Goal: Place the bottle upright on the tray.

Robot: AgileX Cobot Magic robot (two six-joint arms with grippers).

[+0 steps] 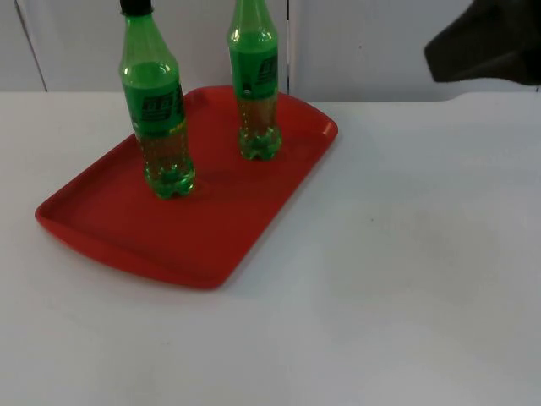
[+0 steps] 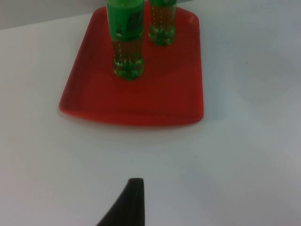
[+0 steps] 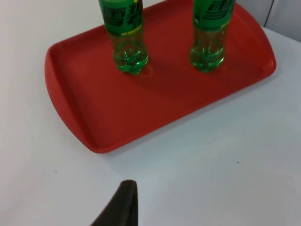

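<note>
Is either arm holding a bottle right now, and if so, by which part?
Nothing is held. Both green bottles stand upright on the red tray, free of any grip. The left gripper and right gripper sit back over the bare table.

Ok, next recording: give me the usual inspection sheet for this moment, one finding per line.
Surface: white table top, nothing spilled.
Job's things: red tray lies flat on the table; two green bottles stand upright on it, apart from each other, the nearer bottle and the farther bottle.
Clutter: nothing seen.
Left tool: one black fingertip above bare table, short of the tray.
Right tool: one black fingertip above bare table, short of the tray.
Cables: nothing seen.
Surroundings: grey partition wall behind the table.
</note>
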